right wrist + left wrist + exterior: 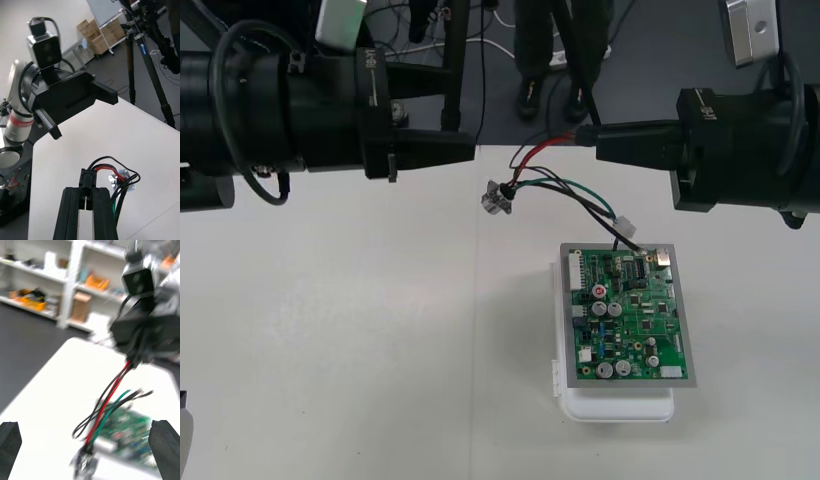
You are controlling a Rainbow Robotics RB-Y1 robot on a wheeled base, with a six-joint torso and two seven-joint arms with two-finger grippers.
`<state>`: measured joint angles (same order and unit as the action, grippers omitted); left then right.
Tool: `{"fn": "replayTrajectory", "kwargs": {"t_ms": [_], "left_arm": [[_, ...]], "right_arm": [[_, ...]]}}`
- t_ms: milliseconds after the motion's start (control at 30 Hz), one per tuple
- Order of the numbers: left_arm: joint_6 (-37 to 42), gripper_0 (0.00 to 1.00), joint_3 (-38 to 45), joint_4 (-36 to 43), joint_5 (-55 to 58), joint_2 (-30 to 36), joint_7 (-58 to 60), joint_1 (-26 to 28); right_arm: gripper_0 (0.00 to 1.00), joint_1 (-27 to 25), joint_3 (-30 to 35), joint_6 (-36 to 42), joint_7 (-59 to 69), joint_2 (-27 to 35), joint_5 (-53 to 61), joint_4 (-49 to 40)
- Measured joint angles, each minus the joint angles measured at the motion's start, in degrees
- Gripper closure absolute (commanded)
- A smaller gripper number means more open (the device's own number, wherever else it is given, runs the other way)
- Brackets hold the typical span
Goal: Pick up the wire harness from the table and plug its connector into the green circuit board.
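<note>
My right gripper (592, 139) is shut on the harness's small black plug (89, 177) and holds it above the table's far edge. Red and black wires (550, 180) hang down from it to the round metal socket (497, 197), which is high over the table. One wire end with a small white connector (627, 228) reaches high above the green circuit board (626, 315) on its white base. My left gripper (467, 150) is open, level with the right one and to its left, with a gap between them. Its fingers (9, 442) stand far apart, with the socket (85, 461) between and beyond them.
The board's white base (620, 405) sits on the right half of the table, near the front. Dark floor with tripod legs and cables (530, 70) runs beyond the far edge. The pale table (330, 330) stretches left of the board.
</note>
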<state>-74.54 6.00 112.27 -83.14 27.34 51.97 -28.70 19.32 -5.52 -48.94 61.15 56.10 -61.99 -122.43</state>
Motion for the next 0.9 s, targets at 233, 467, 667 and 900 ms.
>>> {"fn": "replayTrajectory", "kwargs": {"t_ms": [233, 467, 667, 900], "left_arm": [[-2.98, 0.00, 0.05, -10.05, 12.53, -0.02, 6.48, -2.09], [-4.66, 0.00, 0.05, -13.24, 17.98, -1.42, 8.56, -2.27], [-5.37, 0.00, 0.05, -13.27, 21.01, -4.67, 8.56, -2.27], [-6.19, 0.00, 0.05, -13.28, 23.12, -8.00, 8.34, -2.27]], "right_arm": [[1.00, 0.00, 3.95, -4.12, -0.03, -4.54, -0.17, -3.27], [1.00, 0.00, 4.90, -4.30, -3.05, -5.87, -0.18, -7.34], [1.00, 0.00, 5.06, -6.53, -6.62, -7.58, -0.19, -8.92], [1.00, -0.04, 6.54, -12.97, -14.40, -9.41, 0.87, -8.04]]}}
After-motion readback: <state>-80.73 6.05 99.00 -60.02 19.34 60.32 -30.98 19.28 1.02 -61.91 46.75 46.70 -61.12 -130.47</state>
